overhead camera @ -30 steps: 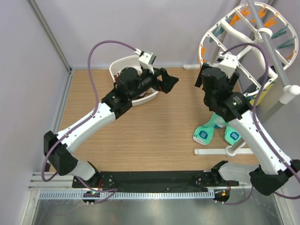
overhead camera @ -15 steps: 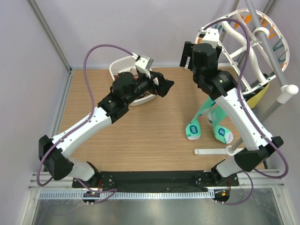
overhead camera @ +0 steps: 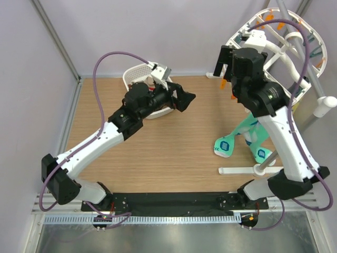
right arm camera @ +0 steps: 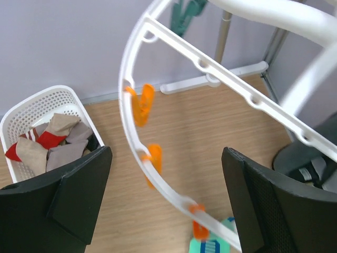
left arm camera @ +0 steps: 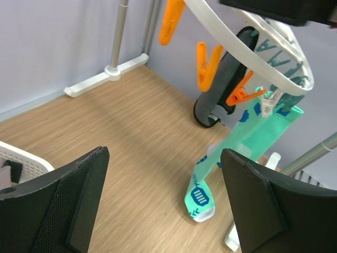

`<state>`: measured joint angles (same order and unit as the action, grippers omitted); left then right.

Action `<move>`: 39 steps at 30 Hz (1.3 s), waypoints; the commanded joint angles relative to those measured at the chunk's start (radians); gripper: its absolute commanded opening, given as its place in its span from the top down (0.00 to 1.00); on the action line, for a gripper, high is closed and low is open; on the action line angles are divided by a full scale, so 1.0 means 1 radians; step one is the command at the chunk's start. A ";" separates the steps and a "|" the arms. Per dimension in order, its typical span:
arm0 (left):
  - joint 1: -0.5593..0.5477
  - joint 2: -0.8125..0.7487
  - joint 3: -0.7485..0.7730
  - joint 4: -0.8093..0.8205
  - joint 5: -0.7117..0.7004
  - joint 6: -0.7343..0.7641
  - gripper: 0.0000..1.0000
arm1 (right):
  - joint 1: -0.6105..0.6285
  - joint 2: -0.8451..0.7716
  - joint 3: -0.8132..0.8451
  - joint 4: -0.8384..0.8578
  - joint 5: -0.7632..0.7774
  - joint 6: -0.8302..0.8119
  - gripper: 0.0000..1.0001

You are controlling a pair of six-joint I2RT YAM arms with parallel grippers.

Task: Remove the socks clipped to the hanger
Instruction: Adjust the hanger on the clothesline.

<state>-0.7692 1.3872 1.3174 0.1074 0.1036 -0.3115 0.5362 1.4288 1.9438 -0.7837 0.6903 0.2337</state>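
Observation:
The white oval hanger [overhead camera: 261,41] hangs tilted at the back right with orange and teal pegs on its rim. Two teal socks [overhead camera: 238,138] dangle from it, their toes at the wooden floor. My right gripper [overhead camera: 232,64] is open beside the hanger's left rim, holding nothing. In the right wrist view the hanger rim [right arm camera: 125,71] curves between the open fingers of that gripper [right arm camera: 166,155], with a teal sock [right arm camera: 210,246] below. My left gripper [overhead camera: 184,99] is open and empty over the middle of the floor. Its view shows a clipped teal sock [left arm camera: 231,158] past the gripper [left arm camera: 164,154].
A white perforated basket [overhead camera: 136,74] at the back left holds several red, beige and brown socks [right arm camera: 52,139]. The hanger's grey pole [overhead camera: 305,63] rises at the right from a white foot [overhead camera: 245,169]. Walls close in on the left and at the back.
My right arm rose up and back to the hanger's left rim, then shifted a little right. The hanger tilted and the teal socks swung left and back. The left arm barely moved.

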 commanded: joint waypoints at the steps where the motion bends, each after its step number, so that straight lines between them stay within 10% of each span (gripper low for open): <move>1: 0.001 -0.034 -0.009 0.034 0.074 -0.061 0.09 | -0.001 -0.167 -0.011 -0.164 0.041 0.073 0.07; 16: -0.145 0.116 -0.202 0.515 0.304 0.031 0.16 | -0.002 -0.384 -0.152 -0.468 -0.080 0.211 0.11; 22: -0.140 0.121 -0.187 0.594 0.169 -0.046 0.14 | -0.002 -0.482 -0.308 -0.473 -0.129 0.253 0.13; 39: -0.032 0.016 -0.139 0.400 0.038 -0.115 0.12 | 0.001 -0.779 -1.255 0.326 0.119 0.395 0.09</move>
<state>-0.8028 1.4387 1.1442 0.5114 0.1623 -0.4164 0.5346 0.6254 0.7475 -0.7631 0.6872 0.6228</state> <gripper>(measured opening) 0.877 0.906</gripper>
